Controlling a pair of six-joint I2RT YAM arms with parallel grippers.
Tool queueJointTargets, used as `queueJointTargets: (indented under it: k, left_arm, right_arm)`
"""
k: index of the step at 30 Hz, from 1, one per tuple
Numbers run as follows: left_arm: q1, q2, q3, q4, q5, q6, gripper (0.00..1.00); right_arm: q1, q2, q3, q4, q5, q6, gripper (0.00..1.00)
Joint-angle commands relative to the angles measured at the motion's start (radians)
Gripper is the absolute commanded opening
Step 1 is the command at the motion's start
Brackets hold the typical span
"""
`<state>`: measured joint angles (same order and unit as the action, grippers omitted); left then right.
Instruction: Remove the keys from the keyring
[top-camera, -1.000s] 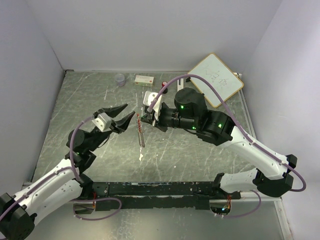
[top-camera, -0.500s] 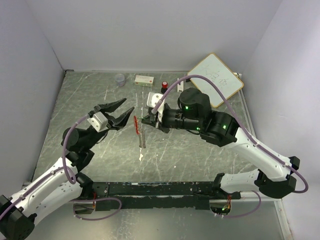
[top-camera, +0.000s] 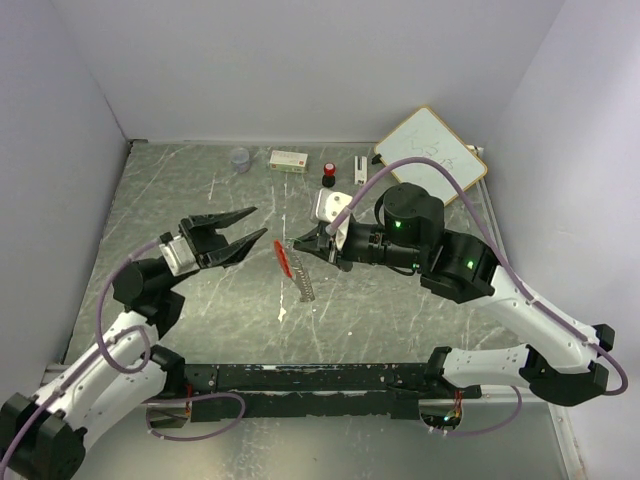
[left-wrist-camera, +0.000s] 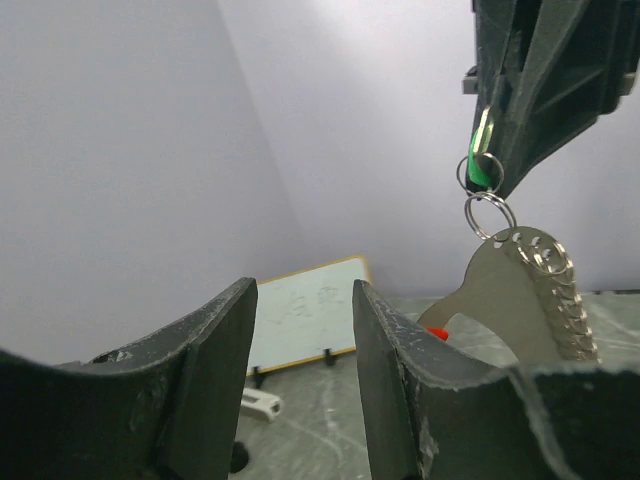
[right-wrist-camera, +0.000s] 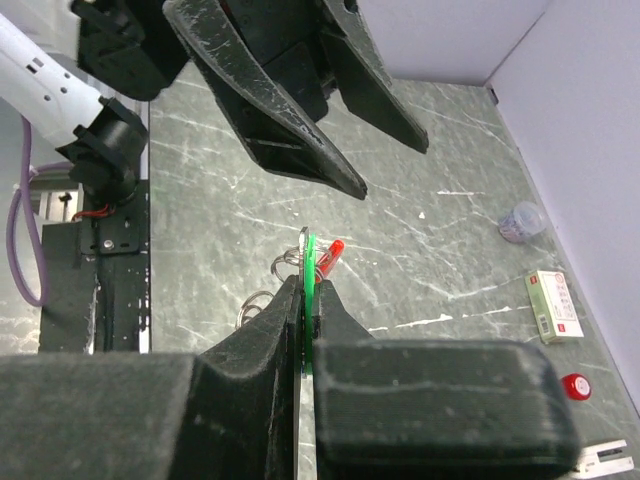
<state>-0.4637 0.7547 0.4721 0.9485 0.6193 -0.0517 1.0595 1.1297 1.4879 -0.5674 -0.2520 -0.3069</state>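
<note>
My right gripper is shut on the green key and a flat metal piece beside it, held above the table. Small split rings hang below it. The red key and the flat grey metal plate with small rings along its edge dangle from them. The red key's tip also shows in the right wrist view. My left gripper is open and empty, its fingers pointing at the bundle from the left, a short gap away. In the left wrist view the plate hangs to the right of my open jaws.
A whiteboard leans at the back right. A white box, a red-and-black knob, a small clear cup and a white clip-like part lie along the back wall. Walls enclose three sides.
My right gripper has moved right and slightly nearer with the bundle, and the plate now hangs slanted. My left wrist has drawn back to the left; its jaws stay open.
</note>
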Motion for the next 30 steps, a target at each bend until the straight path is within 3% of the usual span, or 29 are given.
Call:
queueJointTargets:
  k: [1,8,22,30]
  left_arm:
    - [0.048,0.108,0.004,0.344,0.211,-0.271,0.54]
    - [0.107,0.307,0.039,0.847,0.350,-0.700,0.52]
    - [0.114,0.315,0.085,0.860,0.359,-0.809,0.52]
    - [0.109,0.356,0.085,0.861,0.351,-0.799,0.51]
  right_arm:
    - [0.001,-0.017,-0.008,0.041,-0.014,0.014,0.00]
    - [0.001,-0.023,-0.009,0.034,-0.007,0.020,0.00]
    - [0.000,-0.006,-0.017,0.053,-0.015,0.017,0.00]
    - [0.000,0.009,-0.011,0.064,-0.039,0.019,0.00]
